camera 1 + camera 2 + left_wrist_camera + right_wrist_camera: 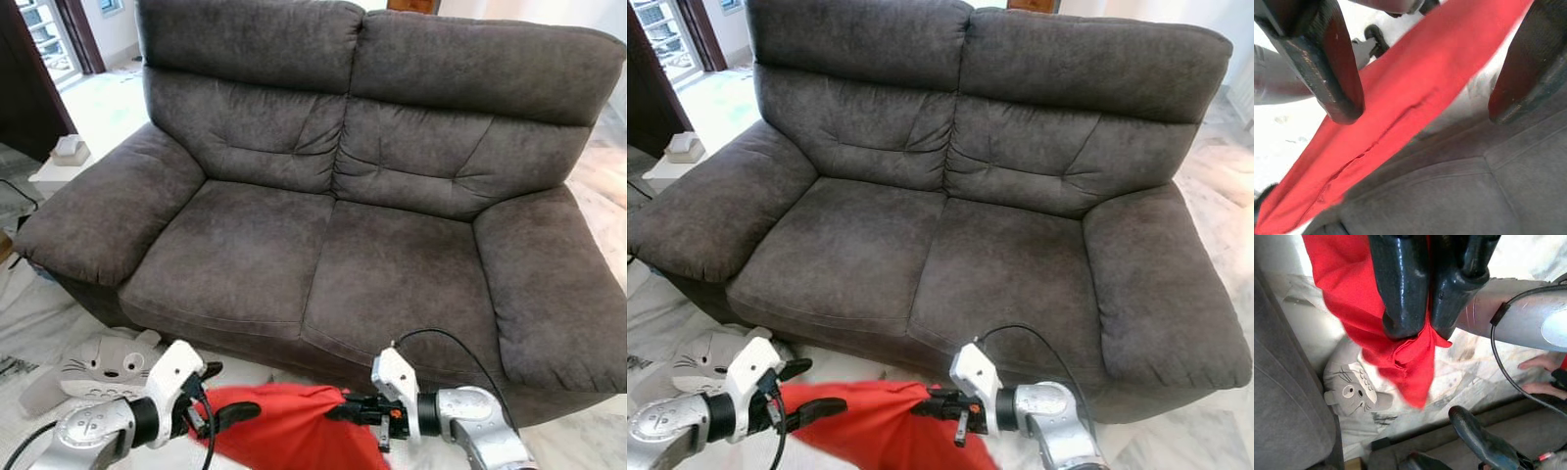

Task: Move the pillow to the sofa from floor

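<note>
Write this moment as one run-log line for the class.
task: pillow to sofa | right gripper: shut on red pillow | left gripper: open astride pillow edge | pillow: held low before sofa | seat: not yet reached

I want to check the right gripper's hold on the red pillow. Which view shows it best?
The right wrist view: both fingers pinch a corner of the red pillow shut between them. The eye views show the right gripper at the pillow's edge from afar. The left wrist view shows red fabric between open fingers.

The red pillow (pixel 294 426) hangs limp just before the dark grey sofa (pixel 323 245).
</note>
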